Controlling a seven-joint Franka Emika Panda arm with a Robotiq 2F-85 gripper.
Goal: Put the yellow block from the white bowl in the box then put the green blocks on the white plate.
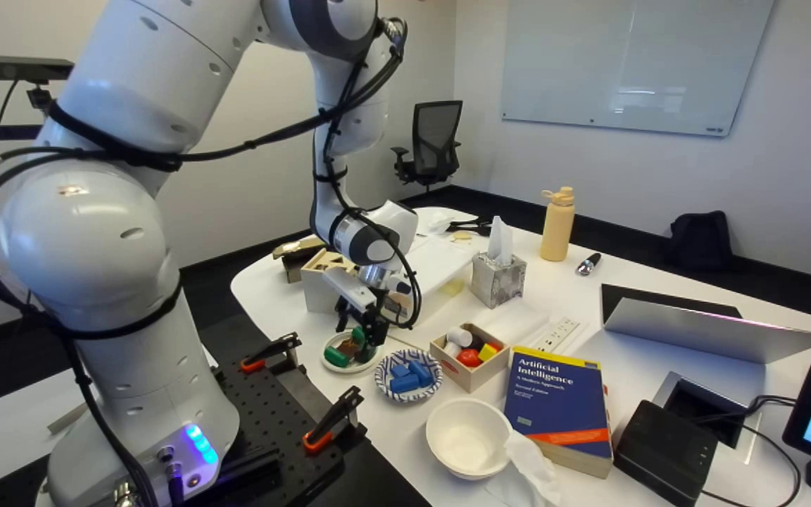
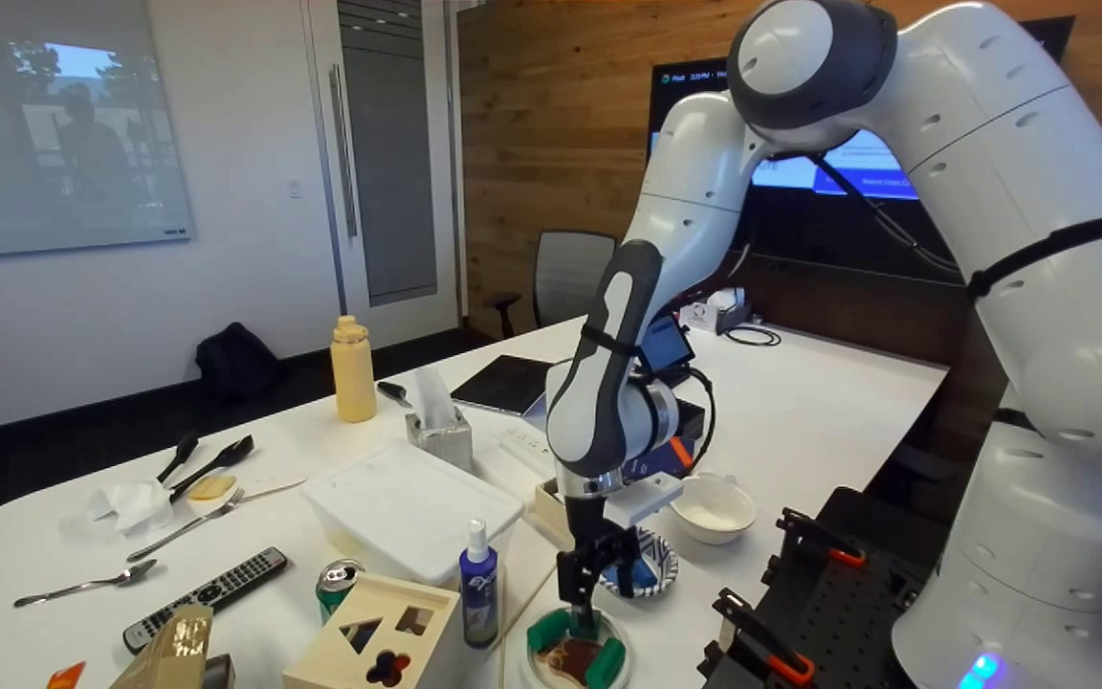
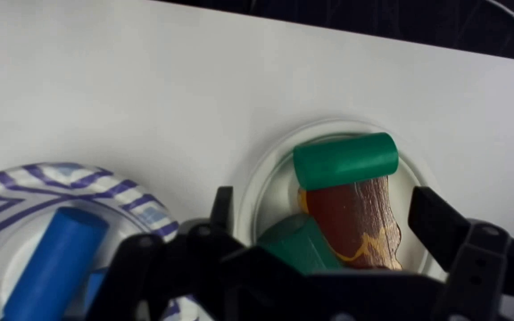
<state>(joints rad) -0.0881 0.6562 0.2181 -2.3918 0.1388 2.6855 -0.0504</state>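
Observation:
My gripper (image 1: 362, 332) is open over the small white plate and holds nothing; it also shows in an exterior view (image 2: 597, 586) and in the wrist view (image 3: 322, 198). The white plate (image 1: 328, 365) bears green blocks (image 1: 336, 357) and a brown piece. In the wrist view, one green cylinder (image 3: 346, 160) lies across the plate's far side. A second green block (image 3: 299, 245) is partly hidden behind the gripper. The fingertips stand either side of the brown piece (image 3: 350, 223). The white bowl (image 1: 467, 436) looks empty. A yellow block (image 1: 488, 352) lies in the wooden box (image 1: 456, 373).
A blue-patterned bowl (image 1: 381, 384) with blue blocks sits close beside the plate. A shape-sorter box (image 2: 379, 622), a spray bottle (image 2: 478, 593) and a lidded bin (image 2: 407, 507) stand nearby. A blue book (image 1: 557, 398) lies beyond the white bowl. Clamps (image 1: 335, 419) line the table edge.

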